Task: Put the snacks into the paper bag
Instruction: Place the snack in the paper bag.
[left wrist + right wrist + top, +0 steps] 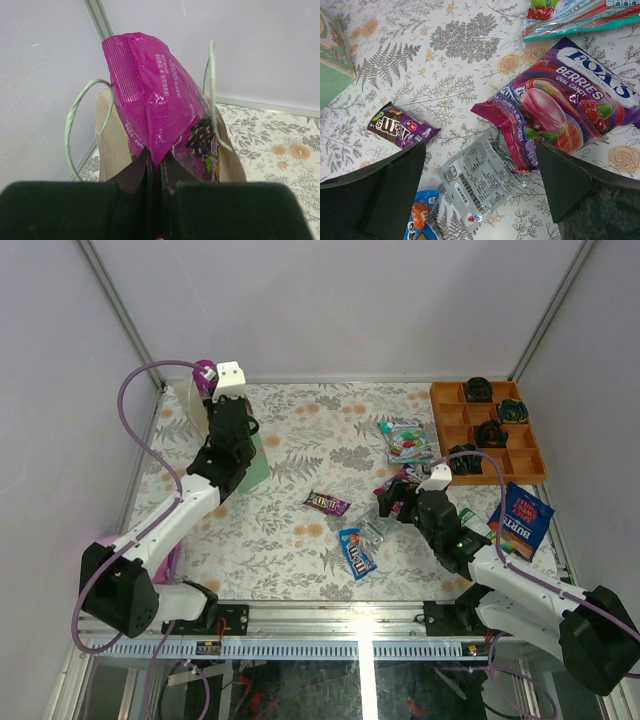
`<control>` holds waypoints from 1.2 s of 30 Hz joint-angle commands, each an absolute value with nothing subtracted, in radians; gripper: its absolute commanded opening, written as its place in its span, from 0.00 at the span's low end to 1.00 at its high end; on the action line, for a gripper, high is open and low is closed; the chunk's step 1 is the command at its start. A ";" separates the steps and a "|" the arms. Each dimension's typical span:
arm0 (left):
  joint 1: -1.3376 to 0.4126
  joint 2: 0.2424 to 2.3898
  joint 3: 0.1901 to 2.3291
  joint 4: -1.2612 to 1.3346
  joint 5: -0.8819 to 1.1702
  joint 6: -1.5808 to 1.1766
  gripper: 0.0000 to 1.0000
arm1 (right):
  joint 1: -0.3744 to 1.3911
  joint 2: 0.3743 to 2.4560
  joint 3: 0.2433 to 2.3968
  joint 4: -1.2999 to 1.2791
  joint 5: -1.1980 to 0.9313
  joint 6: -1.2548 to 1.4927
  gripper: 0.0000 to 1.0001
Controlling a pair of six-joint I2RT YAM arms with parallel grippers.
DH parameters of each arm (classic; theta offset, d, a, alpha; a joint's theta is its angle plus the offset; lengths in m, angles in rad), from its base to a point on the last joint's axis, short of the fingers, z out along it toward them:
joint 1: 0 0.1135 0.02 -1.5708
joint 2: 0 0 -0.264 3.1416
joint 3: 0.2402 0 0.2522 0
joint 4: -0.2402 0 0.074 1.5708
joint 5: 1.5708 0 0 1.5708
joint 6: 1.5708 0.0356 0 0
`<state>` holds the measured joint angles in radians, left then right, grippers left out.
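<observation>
My left gripper (pixel 156 160) is shut on the lower edge of the magenta bag (pixel 150 100) and holds it upright in the mouth of the cream paper bag (pixel 112 145), between the string handles. In the top view this is at the back left (pixel 204 369). My right gripper (pixel 480 150) is open and empty, hovering over the silver wrapper (pixel 482 182) and the edge of a purple berries candy packet (pixel 560 110). The dark candy bar (pixel 400 129), the blue candy packet (pixel 357 552), the clear green-red sweets bag (pixel 408 440) and the blue BURTS crisp bag (pixel 522 520) lie on the table.
The orange compartment tray (pixel 448 415) with dark round objects stands at the back right. The paper bag's mint-green side (pixel 258 465) faces the table's middle. Frame posts and white walls enclose the table.
</observation>
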<state>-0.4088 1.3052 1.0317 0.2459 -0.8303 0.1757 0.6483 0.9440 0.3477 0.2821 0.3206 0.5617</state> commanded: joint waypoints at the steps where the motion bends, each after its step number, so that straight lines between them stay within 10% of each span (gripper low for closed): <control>1: -0.439 1.271 1.042 0.298 -0.886 0.168 0.00 | 0.657 0.924 0.361 0.326 0.319 0.572 0.99; 36: -0.418 1.144 1.032 -0.036 -1.043 0.078 0.00 | 0.657 0.944 0.359 0.334 0.317 0.576 0.99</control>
